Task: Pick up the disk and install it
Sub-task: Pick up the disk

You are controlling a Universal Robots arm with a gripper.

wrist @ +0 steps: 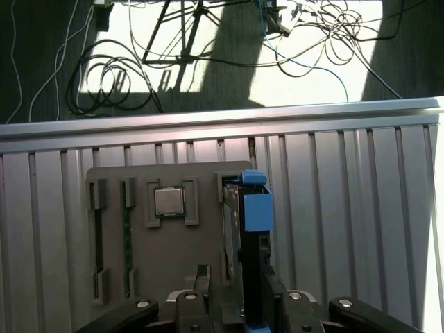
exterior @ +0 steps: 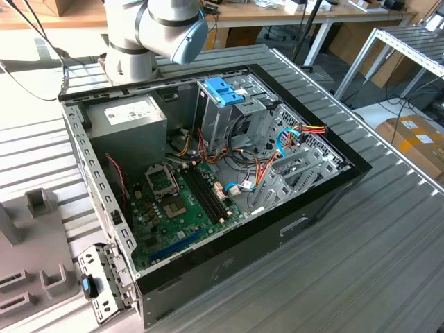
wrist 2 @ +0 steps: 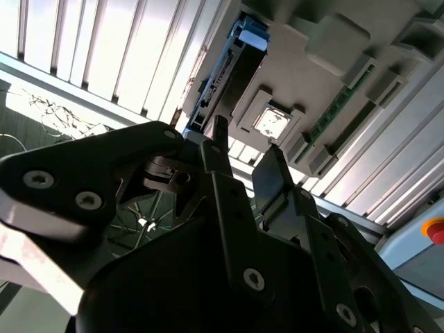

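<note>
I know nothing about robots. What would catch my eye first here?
In the exterior view, an open computer case lies on the ribbed metal table, its green motherboard bare. In the first wrist view the disk, with blue rails, stands on edge in a grey tray beside a processor chip. In the second wrist view the open black gripper hangs near it.

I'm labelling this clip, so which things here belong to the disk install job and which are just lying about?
Job: the disk, on edge in the grey tray; the gripper, open, close to it; the open computer case.
Lying about: the processor chip and memory stick in that tray; cables on the floor.
</note>
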